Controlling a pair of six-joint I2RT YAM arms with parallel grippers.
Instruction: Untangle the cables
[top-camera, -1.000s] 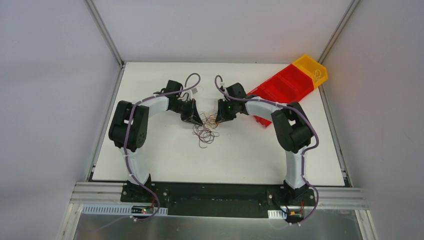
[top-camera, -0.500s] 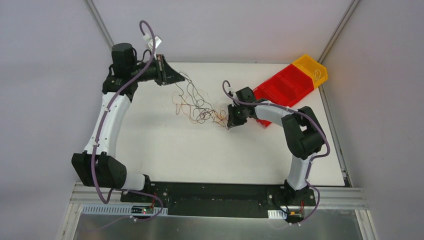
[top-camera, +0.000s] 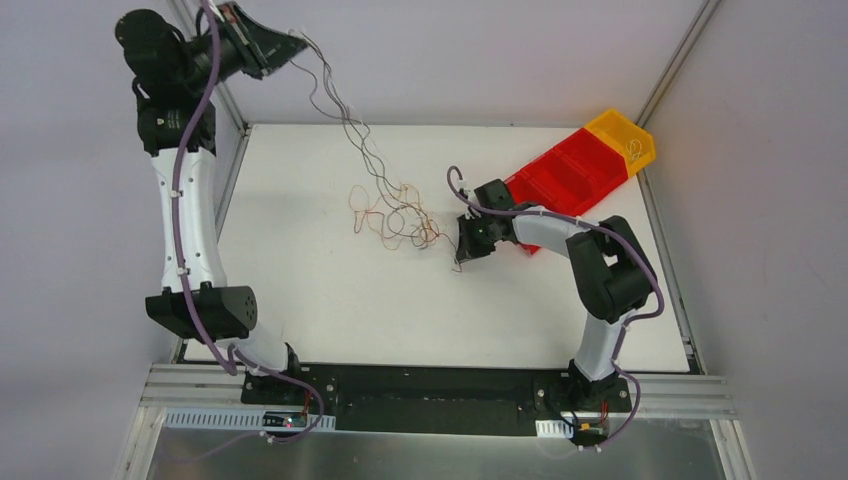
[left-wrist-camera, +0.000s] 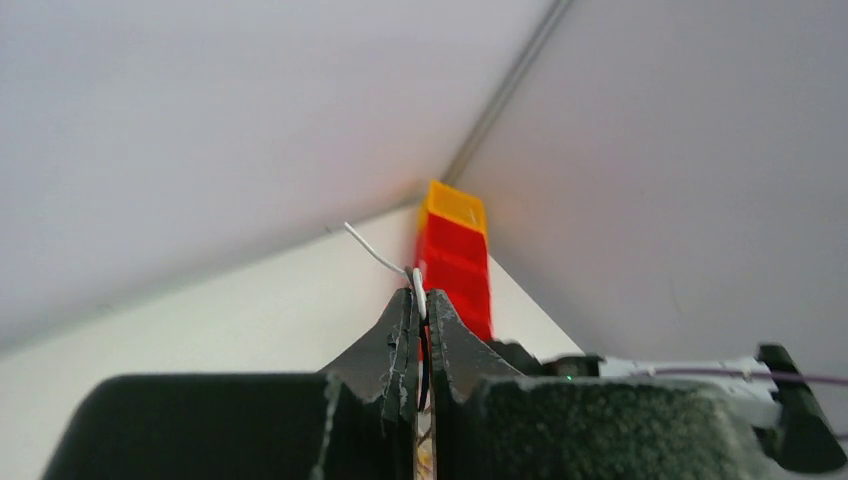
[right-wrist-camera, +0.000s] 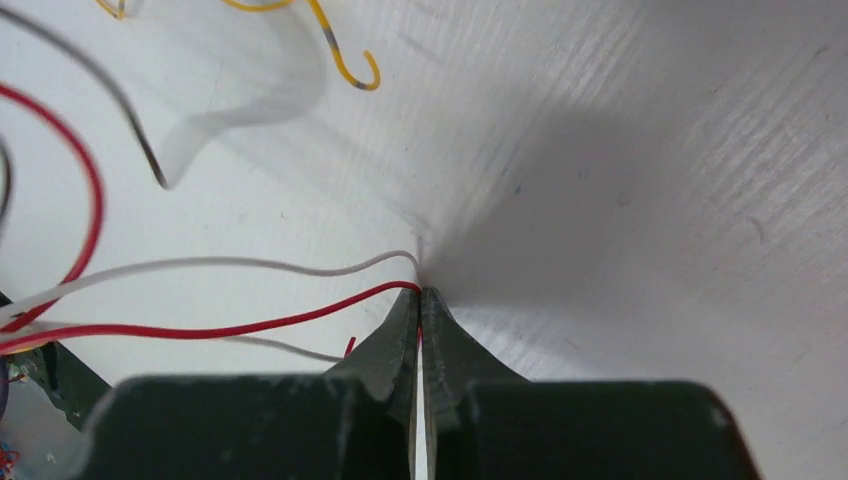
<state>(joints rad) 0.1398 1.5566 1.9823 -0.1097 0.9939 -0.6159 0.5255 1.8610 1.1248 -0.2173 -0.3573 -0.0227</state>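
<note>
The left pincer (top-camera: 288, 45), upper left, is clamped on strands of the cables (top-camera: 395, 215), whose tangle lies mid-frame; the right pincer (top-camera: 466, 252) grips red and white ends. A strong pull may tighten the knot.

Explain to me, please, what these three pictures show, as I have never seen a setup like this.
This is a robot with two arms, the left arm and the right arm, bolted at the near edge of a white table. One picture looks down from above; the other two come from a camera on each wrist, showing that arm's own black fingers. On the table lies a loose tangle of thin cables in red, yellow-orange, black and white; at the far right stand red bins and a yellow bin. The left gripper is raised high, shut on strands hanging down to the tangle. The right gripper is low at the table, shut on a red strand.
</note>
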